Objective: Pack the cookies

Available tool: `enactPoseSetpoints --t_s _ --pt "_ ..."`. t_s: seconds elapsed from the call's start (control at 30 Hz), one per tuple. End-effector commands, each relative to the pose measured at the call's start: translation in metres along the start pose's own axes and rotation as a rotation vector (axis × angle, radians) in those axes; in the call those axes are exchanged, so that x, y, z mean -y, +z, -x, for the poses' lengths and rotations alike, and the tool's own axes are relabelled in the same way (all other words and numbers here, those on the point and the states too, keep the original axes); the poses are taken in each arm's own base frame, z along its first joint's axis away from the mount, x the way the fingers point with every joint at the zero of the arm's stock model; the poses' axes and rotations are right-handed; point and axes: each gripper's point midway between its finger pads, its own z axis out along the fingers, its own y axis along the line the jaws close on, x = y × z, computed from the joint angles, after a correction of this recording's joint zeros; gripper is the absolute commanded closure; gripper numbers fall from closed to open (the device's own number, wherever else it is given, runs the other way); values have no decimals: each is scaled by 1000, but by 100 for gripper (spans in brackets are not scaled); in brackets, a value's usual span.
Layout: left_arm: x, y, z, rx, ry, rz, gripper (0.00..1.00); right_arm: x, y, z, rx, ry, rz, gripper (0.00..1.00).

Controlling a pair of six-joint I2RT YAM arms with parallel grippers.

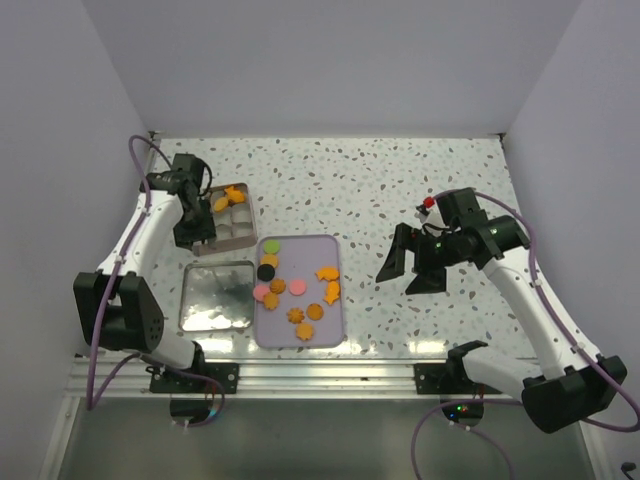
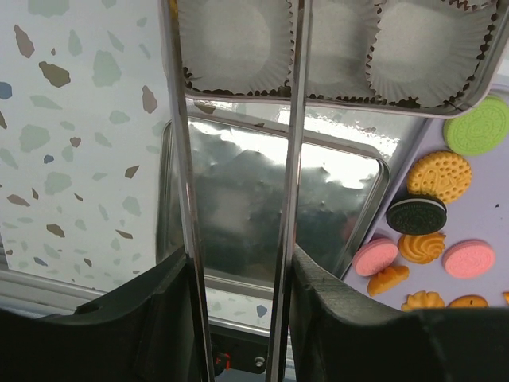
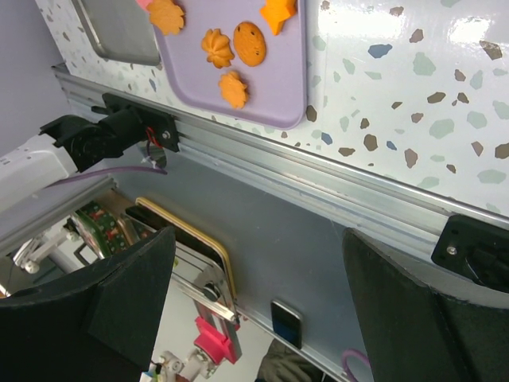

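Several cookies (image 1: 297, 288), mostly orange with pink, one green and one black, lie on a lilac tray (image 1: 335, 325). A few orange cookies (image 1: 230, 197) sit in the divided tin (image 1: 240, 232). My left gripper (image 1: 195, 235) holds metal tongs (image 2: 296, 159) and hangs over the tin's white paper cups (image 2: 235, 40); the tong tips are out of view. The left wrist view shows the green (image 2: 477, 127), black (image 2: 416, 215) and pink (image 2: 374, 255) cookies. My right gripper (image 1: 408, 270) is open and empty, right of the tray, above the table.
A shiny metal lid (image 1: 216, 295) lies left of the tray, below the tin. The right wrist view (image 3: 258, 263) looks over the table's front rail (image 3: 334, 191), with the tray corner and orange cookies (image 3: 231, 48) at the top. White walls stand on three sides.
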Motion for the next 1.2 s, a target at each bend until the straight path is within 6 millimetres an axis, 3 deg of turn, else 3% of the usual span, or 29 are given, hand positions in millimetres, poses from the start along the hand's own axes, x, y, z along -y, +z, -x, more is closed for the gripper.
enactPoseSetpoints --t_s 0.0,0.2,0.37,0.57,0.8,0.97,1.07,1.17 --pt "0 0 11 47 2 -13 50 -8 -3 6 23 -38 22 11" --pt "-3 -11 15 61 4 -8 50 -10 -4 7 23 -45 25 11" --pt "-1 -36 23 101 -6 -39 51 -12 -4 7 22 -50 27 11" --pt "24 -66 16 145 -18 -182 52 -12 -5 7 30 -55 30 11" --pt "92 -88 -38 115 152 -297 54 -10 -7 2 33 -57 32 11" --pt "124 -103 -76 101 242 -388 55 -5 -6 -3 28 -51 25 11" --pt "141 -101 -112 68 353 -420 54 -3 -6 -7 28 -51 22 11" --pt "158 -95 -160 14 491 -439 54 -1 -5 -8 29 -50 20 11"
